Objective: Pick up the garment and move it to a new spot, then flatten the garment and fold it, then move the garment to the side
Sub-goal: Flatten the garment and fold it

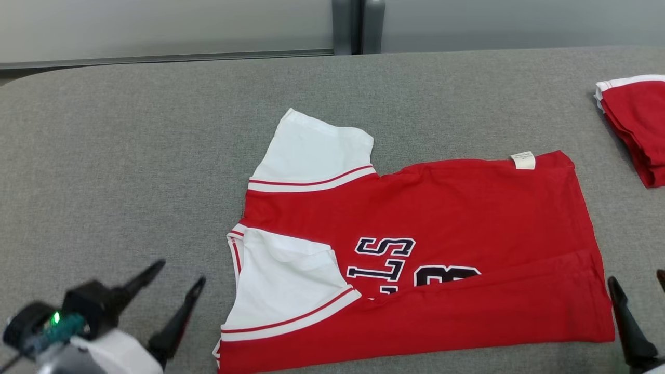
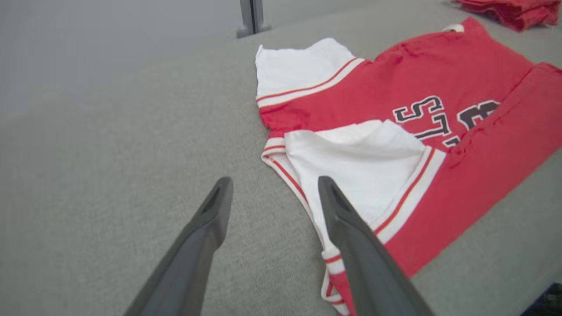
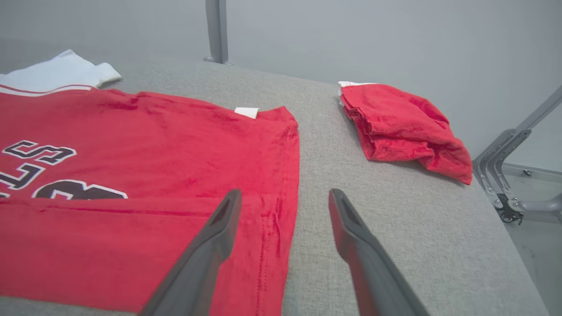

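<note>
The garment [image 1: 441, 218] is a red jersey with white sleeves and dark lettering, lying flat on the grey table [image 1: 130, 156]. Its near long edge is folded over the body, and one white sleeve [image 1: 280, 280] is folded in. My left gripper [image 1: 179, 272] stands open at the lower left, just left of the folded sleeve, holding nothing. In the left wrist view the garment [image 2: 461, 109] lies ahead of the open left gripper [image 2: 274, 186]. My right gripper [image 3: 285, 197] hangs open over the hem corner of the garment [image 3: 153, 153]. In the head view the right gripper [image 1: 636, 278] is at the lower right edge.
A second red garment [image 1: 636, 124], folded in a pile, lies at the table's far right; it also lies beyond the jersey's hem as the folded pile [image 3: 399, 125]. A grey post [image 1: 356, 26] stands behind the table. The table's right edge drops to a metal frame [image 3: 505, 175].
</note>
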You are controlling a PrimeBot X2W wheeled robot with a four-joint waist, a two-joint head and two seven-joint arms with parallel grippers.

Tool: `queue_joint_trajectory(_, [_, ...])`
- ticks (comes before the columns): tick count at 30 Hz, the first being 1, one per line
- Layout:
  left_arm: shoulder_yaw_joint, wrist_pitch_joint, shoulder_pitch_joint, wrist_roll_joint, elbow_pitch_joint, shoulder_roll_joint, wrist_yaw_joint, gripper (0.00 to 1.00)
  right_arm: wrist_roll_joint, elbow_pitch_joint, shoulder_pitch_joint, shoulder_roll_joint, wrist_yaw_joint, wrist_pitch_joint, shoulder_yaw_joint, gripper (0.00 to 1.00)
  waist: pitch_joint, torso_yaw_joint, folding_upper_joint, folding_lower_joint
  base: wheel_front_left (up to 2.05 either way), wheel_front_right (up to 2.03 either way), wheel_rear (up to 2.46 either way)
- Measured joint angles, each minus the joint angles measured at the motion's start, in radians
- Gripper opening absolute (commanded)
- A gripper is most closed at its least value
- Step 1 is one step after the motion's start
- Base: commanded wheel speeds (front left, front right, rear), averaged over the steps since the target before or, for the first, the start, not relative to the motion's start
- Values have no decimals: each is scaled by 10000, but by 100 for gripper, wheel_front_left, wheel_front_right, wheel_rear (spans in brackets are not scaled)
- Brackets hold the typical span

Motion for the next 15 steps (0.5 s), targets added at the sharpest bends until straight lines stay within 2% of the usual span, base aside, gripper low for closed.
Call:
queue_joint_trajectory(2, [255,190,-1056,-84,-224,-132,-288,100,-127,-40,-336,119,-2,-67,318,100,43,26,0,0,0,0,0])
queue_joint_trajectory(5, [307,968,-2968,-545,6,-529,-1114,100,-257,-33,-1015,98,0,-75,832,100,200,-23,0,0,0,0,0])
queue_joint_trajectory(6, [297,1260,-3701,-616,301,-623,-1421,100,-291,-23,-1299,-2,0,-79,989,100,284,-62,0,0,0,0,0])
queue_joint_trajectory(10, [274,2000,-6357,-686,1988,-1304,-2155,100,-364,215,-2345,-186,2,-81,1825,100,673,-395,0,0,0,0,0])
queue_joint_trajectory(13, [4,2569,-7769,-706,3304,-1801,-2700,100,-389,564,-3086,-245,0,-224,2397,100,1022,-739,0,0,0,0,0])
queue_joint_trajectory(15, [-330,3049,-8484,-662,4144,-1939,-2966,100,-336,851,-3536,-159,4,-410,2715,100,1277,-981,0,0,0,0,0])
